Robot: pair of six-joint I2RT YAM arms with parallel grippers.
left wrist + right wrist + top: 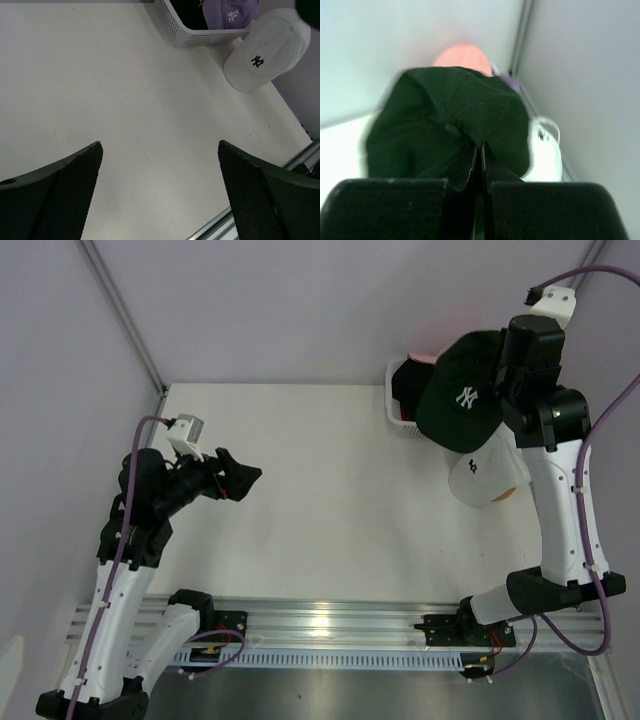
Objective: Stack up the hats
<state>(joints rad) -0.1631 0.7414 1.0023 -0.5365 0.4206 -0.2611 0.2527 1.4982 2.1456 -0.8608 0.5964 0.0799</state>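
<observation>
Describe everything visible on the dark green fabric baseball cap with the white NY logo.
The dark green fabric baseball cap is soft fabric with stitched crown panels and a white embroidered NY logo on the front. It hangs above the table, over the corner of the white plastic mesh basket and partly above a white fabric cap. The right gripper, jaws shut, pinches its crown fabric. Whether it touches anything else cannot be told.

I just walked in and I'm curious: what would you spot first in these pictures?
A dark cap with a white logo hangs in the air on the right, pinched in the shut right pincer, up by the white mesh basket. A white cap lies beside the basket, and the left pincer hovers wide open on the left side.
</observation>
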